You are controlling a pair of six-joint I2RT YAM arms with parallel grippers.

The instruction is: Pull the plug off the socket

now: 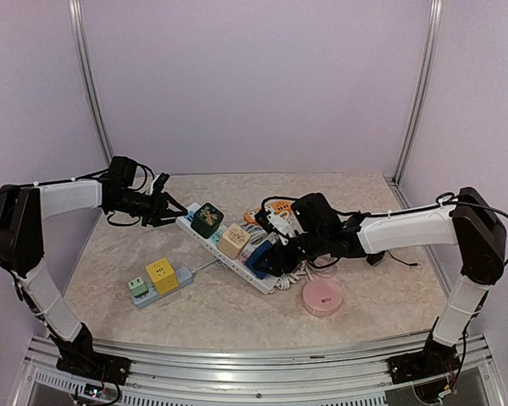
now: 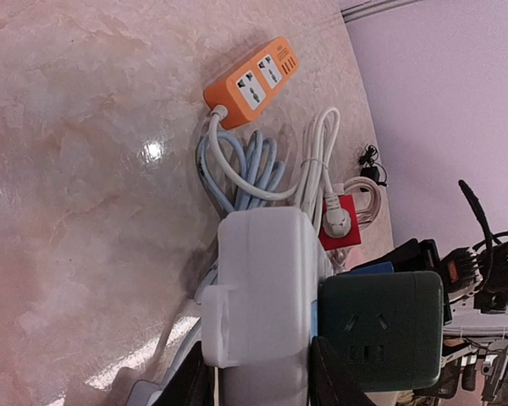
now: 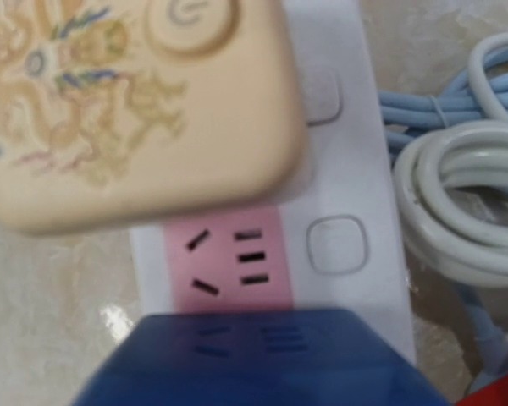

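The left jaws pinch the end of the white socket strip (image 2: 262, 271) on the desk (image 1: 381, 288). The blue plug (image 3: 262, 364) sits in it, by the right jaws. I cannot tell if those grip.

White shells on left arm (image 1: 66, 198) and right arm (image 1: 411, 227), chunky black joints (image 1: 480, 235), thin black cables (image 1: 404, 259) looped alongside, all-black left claw (image 1: 173, 211) and right claw (image 1: 271, 256).

Overhead: even, diffuse light, soft shadows. Left wrist: power strip (image 2: 262, 288) between fingers (image 2: 334, 376) sharp, glare patches on table (image 2: 85, 220) beyond them. Right wrist: cream cube (image 3: 127, 101), blue cube (image 3: 262, 364) blurred, probably too close.
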